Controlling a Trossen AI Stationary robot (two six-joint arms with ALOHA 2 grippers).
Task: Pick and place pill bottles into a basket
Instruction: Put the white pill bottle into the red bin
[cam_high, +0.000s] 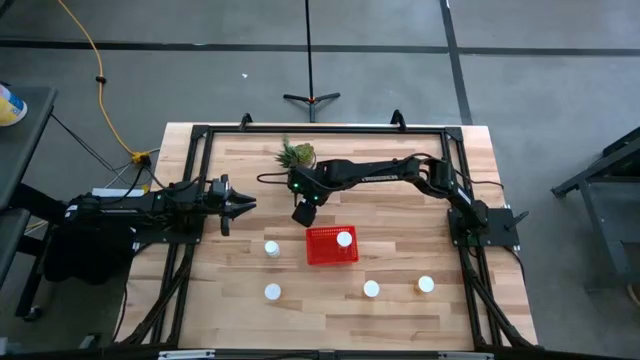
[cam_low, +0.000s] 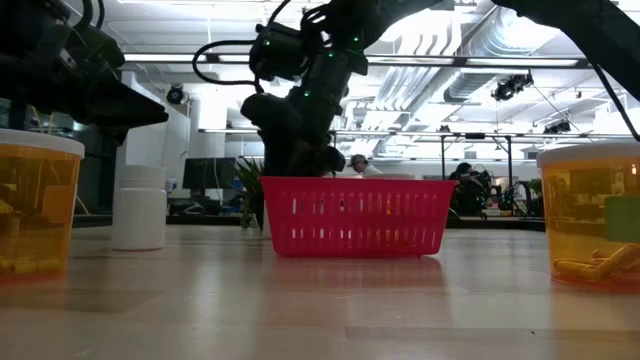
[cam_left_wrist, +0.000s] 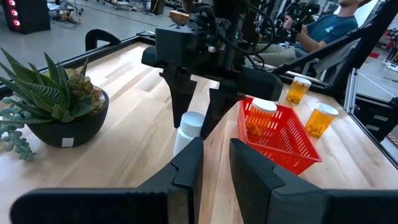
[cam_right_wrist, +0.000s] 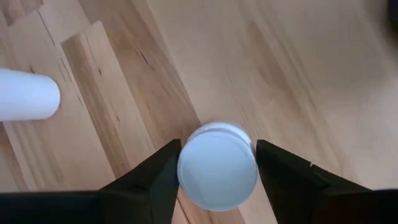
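Note:
My right gripper (cam_high: 305, 212) reaches in from the right and points down at the table's middle, just far-left of the red basket (cam_high: 318, 258). It is closing on a white pill bottle (cam_right_wrist: 216, 165). The basket holds one orange bottle with a white cap (cam_left_wrist: 261, 115). More bottles stand on the table: a white one (cam_high: 271, 248) left of the basket, another (cam_high: 272, 292) nearer, another (cam_high: 371, 289) and an orange one (cam_high: 426, 284) near right. My left gripper (cam_high: 240, 205) hangs open and empty to the left, pointing toward the right gripper. My right gripper has the white bottle's round cap (cam_right_wrist: 186, 168) between its two fingers, one on each side. The fingers (cam_left_wrist: 181, 99) come from above, pointing down. The bottle is upright. My left gripper's fingers hide its lower end, so I cannot tell whether it stands on the table.
A spiky green potted plant (cam_high: 296, 154) stands just beyond the right gripper near the far edge. A black frame (cam_high: 200, 128) runs around the table. A person (cam_left_wrist: 323, 25) sits beyond the table's right side. Bare wood lies between the basket and the near bottles.

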